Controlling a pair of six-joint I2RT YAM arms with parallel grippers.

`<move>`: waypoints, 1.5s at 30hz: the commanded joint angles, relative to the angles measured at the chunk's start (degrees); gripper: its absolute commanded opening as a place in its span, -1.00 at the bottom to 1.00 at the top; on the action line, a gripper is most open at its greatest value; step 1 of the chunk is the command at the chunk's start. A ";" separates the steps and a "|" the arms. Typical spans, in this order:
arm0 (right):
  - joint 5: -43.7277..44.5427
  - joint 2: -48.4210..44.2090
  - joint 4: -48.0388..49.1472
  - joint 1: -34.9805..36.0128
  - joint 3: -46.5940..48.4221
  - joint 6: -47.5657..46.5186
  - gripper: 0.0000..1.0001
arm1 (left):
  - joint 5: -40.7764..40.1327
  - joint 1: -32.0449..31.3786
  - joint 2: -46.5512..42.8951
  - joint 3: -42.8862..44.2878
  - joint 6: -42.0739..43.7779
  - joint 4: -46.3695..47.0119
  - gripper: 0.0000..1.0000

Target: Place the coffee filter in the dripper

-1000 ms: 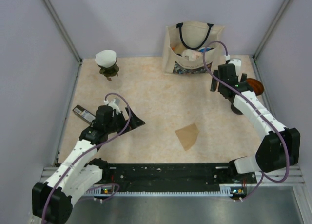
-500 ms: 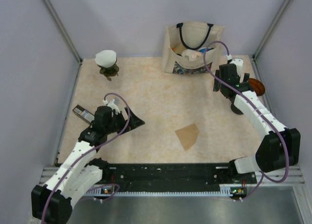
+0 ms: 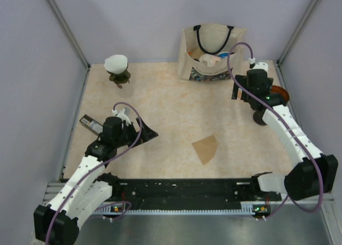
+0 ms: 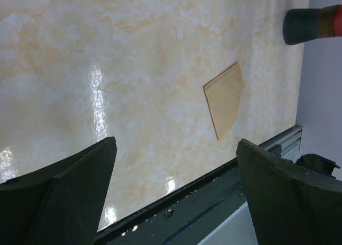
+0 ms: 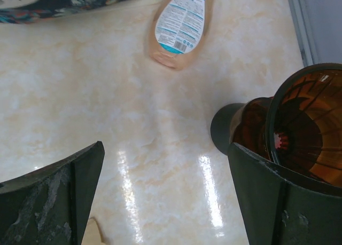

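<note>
Lying flat, coffee filter (image 4: 225, 98), ahead of left claw (image 4: 176, 143) (jaws wide), well apart

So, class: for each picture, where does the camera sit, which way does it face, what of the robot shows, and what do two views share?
Top external: above and behind the arms, looking down on the table; both show, with left hand and right hand.
Left wrist: mounted at the left hand, facing the coffee filter; its own fingers show.
Right wrist: mounted at the right hand, facing the dripper; its own fingers show.
Shared: top and left wrist both show the coffee filter.
</note>
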 commanded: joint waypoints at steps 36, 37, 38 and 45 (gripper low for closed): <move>-10.06 -3.41 -4.87 -31.21 1.11 17.06 -0.66 | 2.43 -0.28 1.06 1.97 2.35 3.48 0.98; -9.98 -3.58 -4.87 -31.29 1.29 16.71 -0.77 | 2.42 -0.29 1.05 1.80 2.26 3.39 0.98; -9.54 -3.76 -4.96 -31.21 1.37 16.44 -0.81 | 2.34 -0.29 1.05 1.88 2.35 3.39 0.98; -9.54 -4.38 -5.22 -31.30 1.29 15.65 -0.85 | 2.16 -0.29 1.06 1.80 2.44 3.22 0.98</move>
